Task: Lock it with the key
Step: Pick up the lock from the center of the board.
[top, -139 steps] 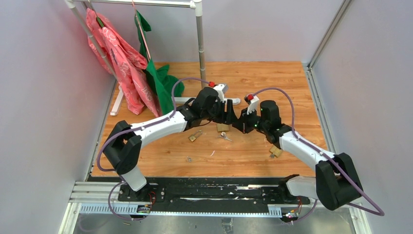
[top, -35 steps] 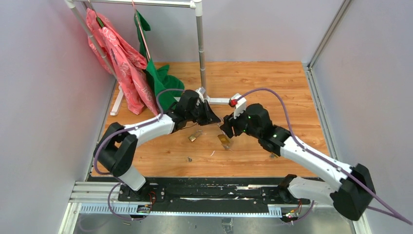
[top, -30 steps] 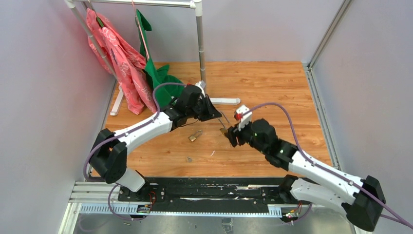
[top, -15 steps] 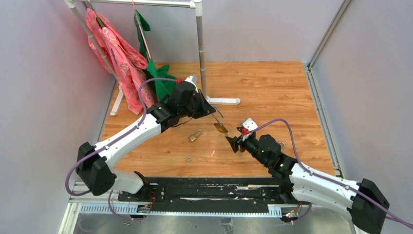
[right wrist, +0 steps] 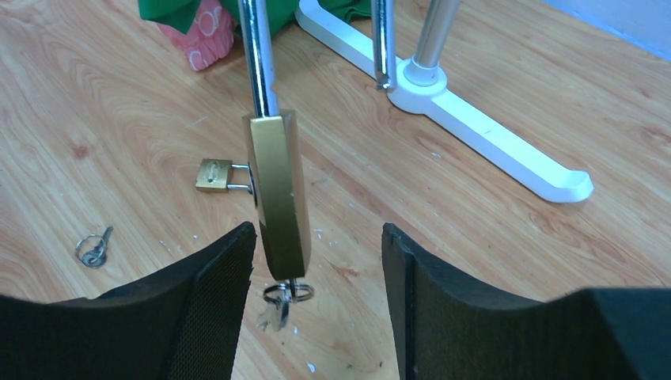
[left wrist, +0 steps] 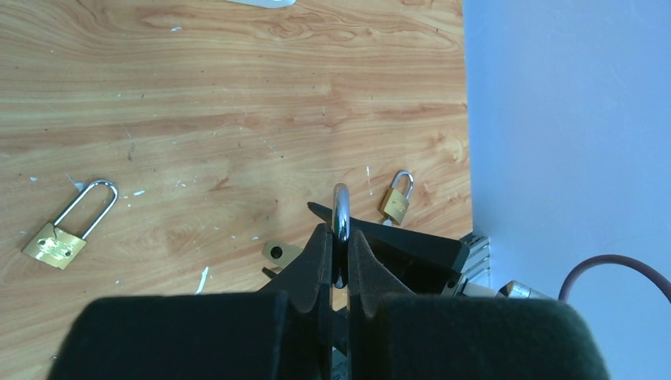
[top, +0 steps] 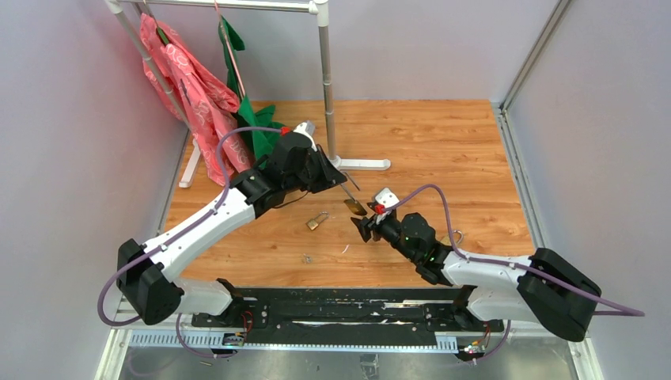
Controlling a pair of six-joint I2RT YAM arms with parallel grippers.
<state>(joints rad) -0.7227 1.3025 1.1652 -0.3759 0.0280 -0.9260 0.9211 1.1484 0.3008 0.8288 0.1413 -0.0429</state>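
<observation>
Padlock [right wrist: 277,190] first — it hangs in the air over the wooden surface [top: 443,142], brass body down and turned edge-on to my right wrist camera, between my two hands. My left hand [left wrist: 340,237] has it from above: the fingers [left wrist: 316,261] are pressed together on the top of the steel shackle [left wrist: 341,207], which stands up out of the narrow gap between them. One leg of that shackle runs into the body; the other ends free in the air beside it, so the lock is open. A key ring [right wrist: 285,294] with a small key dangles from the underside of the body. My right hand [right wrist: 316,237] sits low beneath it, its fingers [right wrist: 210,301] wide apart, one on each side of the body's lower end — the nearer one looks close to the brass, but I cannot tell whether it touches. On the surface behind lie a second padlock [right wrist: 212,176] on its side and, toward the left of that view, a loose pair of keys [right wrist: 93,249]. The white foot of the clothes rack [right wrist: 490,142] rests farther back, and a third, small padlock [left wrist: 396,203] lies near the wall.
</observation>
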